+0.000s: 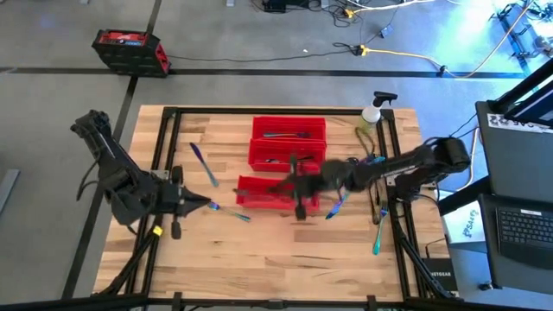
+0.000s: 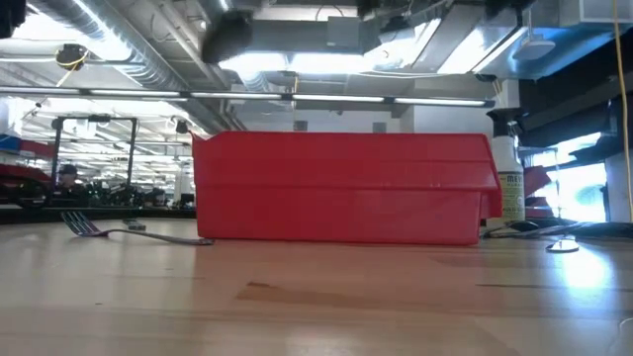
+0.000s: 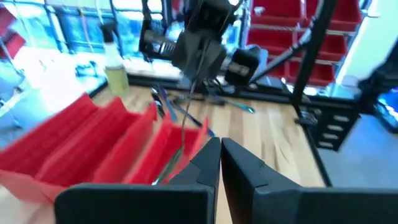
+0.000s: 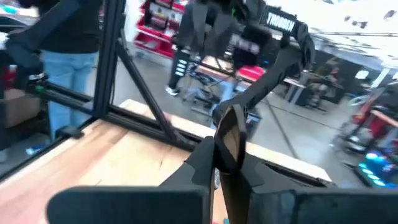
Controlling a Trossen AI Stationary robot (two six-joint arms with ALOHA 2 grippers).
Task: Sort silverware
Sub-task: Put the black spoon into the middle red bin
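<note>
Red bins (image 1: 289,160) sit centre; my right claw (image 1: 294,183), clamped on a spoon (image 4: 227,140), hovers above the front bin. Next: release. Left claw (image 1: 200,204), together, waits at nine o'clock.

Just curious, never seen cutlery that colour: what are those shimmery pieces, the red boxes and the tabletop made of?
The silverware looks like metal with an iridescent blue-teal coating; it glints. The red bins seem moulded plastic, uniformly coloured and slightly glossy. The table appears to be light wood, showing plank seams and grain.
</note>
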